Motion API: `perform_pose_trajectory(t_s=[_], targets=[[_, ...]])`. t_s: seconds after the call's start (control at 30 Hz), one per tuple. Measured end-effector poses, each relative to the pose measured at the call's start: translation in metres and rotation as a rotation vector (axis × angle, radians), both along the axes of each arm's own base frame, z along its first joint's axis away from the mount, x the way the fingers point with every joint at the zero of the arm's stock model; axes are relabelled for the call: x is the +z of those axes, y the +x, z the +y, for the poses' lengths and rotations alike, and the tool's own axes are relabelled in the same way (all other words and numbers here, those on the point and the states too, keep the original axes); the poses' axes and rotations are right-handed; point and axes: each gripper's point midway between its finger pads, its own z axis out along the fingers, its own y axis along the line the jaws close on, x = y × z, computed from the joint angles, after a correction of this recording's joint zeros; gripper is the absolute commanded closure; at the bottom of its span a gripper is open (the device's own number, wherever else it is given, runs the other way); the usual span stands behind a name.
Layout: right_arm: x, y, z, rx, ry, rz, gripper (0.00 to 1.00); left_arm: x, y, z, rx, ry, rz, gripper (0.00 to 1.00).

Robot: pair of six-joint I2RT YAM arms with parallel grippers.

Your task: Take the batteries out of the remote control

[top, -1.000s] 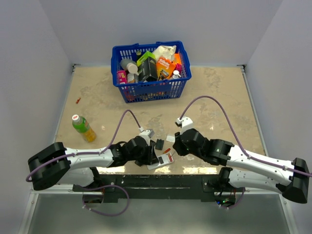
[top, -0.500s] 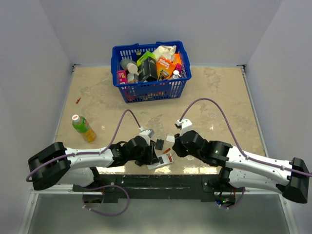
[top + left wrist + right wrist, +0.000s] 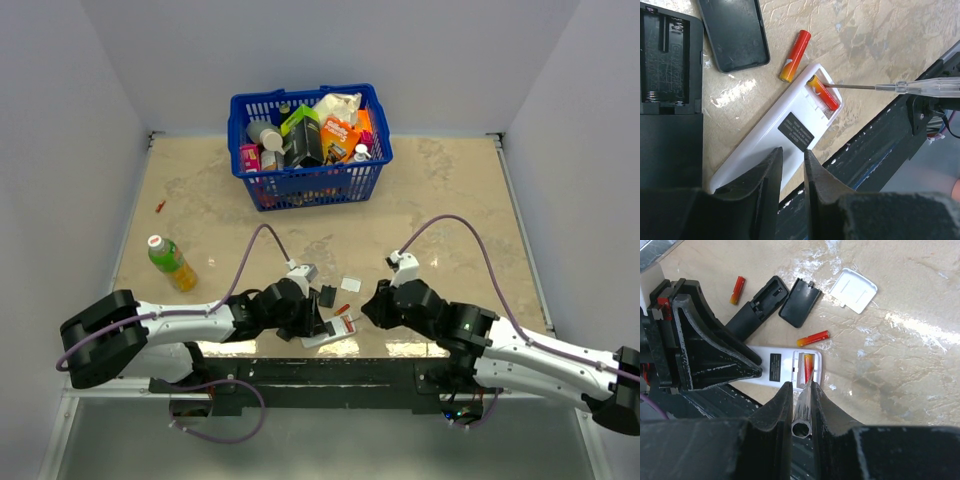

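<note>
Screwdriver clamped in right hand tilted, tip at battery seated in white remote | left hand nearly closed over remote, hold unclear | loose battery lay on tabletop; prying remained.

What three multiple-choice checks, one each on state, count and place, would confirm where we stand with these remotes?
1. The black remote's compartment is: A full; B covered; C empty.
2. Count of batteries inside the white remote: A none; B one; C two.
3. The screwdriver tip sits: A in the black remote; B at the seated battery; C off the white remote.
Answers: C, bare springs show; B, one red cell lies in its tray; B, the shaft ends at that cell.
</note>
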Motion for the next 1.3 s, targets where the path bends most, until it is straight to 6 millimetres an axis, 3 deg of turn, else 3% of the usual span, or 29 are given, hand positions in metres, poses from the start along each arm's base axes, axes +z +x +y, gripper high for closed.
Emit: perform_pose_trajectory(t_s=[0.83, 1.0, 1.3], targets=[[-0.023, -0.002, -0.033, -0.330, 0.228, 0.168, 1.00, 0.000, 0.002, -0.005, 0.013, -0.007, 0.010, 0.71], [-0.024, -0.001, -0.029, -0.329, 0.263, 0.175, 1.00, 0.000, 0.003, -0.006, 0.018, -0.012, 0.015, 0.71], [-0.026, -0.017, -0.023, -0.252, 0.295, 0.224, 1.00, -0.001, 0.004, -0.009, 0.024, -0.012, 0.021, 0.71]])
